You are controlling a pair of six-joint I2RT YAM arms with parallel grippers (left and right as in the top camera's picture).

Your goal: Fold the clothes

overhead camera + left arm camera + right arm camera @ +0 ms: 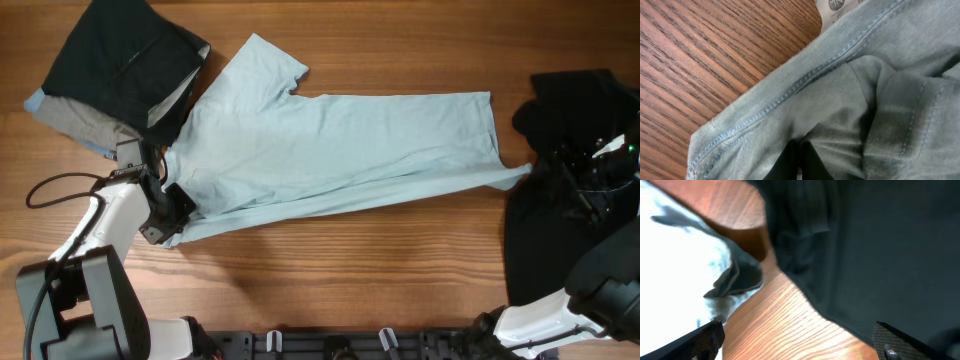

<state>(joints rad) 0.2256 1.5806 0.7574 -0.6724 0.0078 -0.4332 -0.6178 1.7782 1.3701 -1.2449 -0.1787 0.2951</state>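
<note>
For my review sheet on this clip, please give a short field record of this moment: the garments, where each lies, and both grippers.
surface: wooden table
main garment: light-blue T-shirt, spread across the middle, one sleeve pointing up-right
other garments: dark pile of black and grey fabric at the upper left; black garment at the right
left gripper: shut on the T-shirt's left edge
right gripper: open, holding nothing, over the black garment near the T-shirt's right tip
</note>
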